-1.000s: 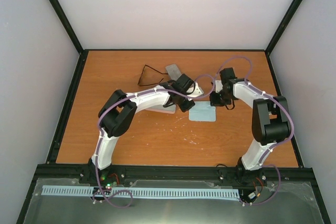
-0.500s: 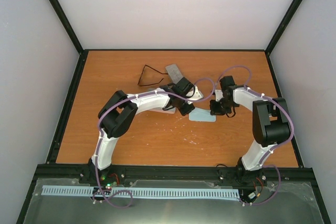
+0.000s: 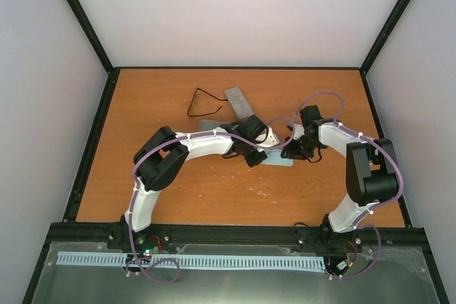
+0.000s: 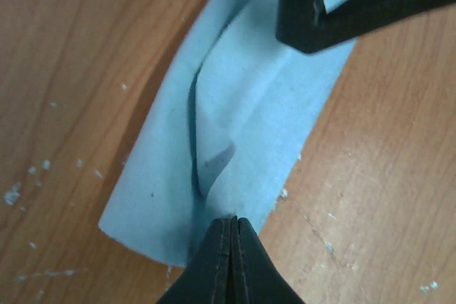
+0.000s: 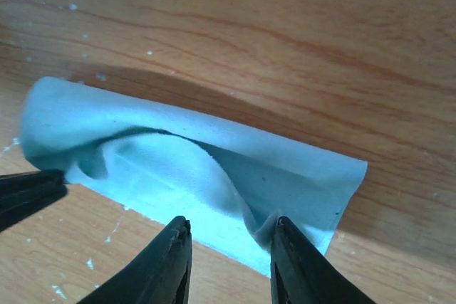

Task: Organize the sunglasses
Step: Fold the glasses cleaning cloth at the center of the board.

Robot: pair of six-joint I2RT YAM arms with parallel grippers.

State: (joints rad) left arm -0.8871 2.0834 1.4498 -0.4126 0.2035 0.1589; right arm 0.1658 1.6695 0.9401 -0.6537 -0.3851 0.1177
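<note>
The sunglasses (image 3: 203,102) lie as a thin black outline on the far left part of the table, away from both grippers. A light-blue cloth (image 3: 279,159) lies folded over on itself mid-table. In the left wrist view my left gripper (image 4: 232,221) is shut on the near edge of the cloth (image 4: 242,126). In the right wrist view my right gripper (image 5: 229,236) stands open over the opposite end of the cloth (image 5: 178,161). A raised fold of cloth touches its right finger (image 5: 296,261).
A grey oblong case (image 3: 240,102) lies just right of the sunglasses. A pale flat thing (image 3: 211,126) shows partly from under the left arm. Black frame rails (image 3: 92,140) run along the table's sides, with walls behind. White specks dot the wood near the cloth.
My right gripper has opened and let go of the cloth. The cloth now lies folded over, and both grippers have shifted slightly toward the near side.
</note>
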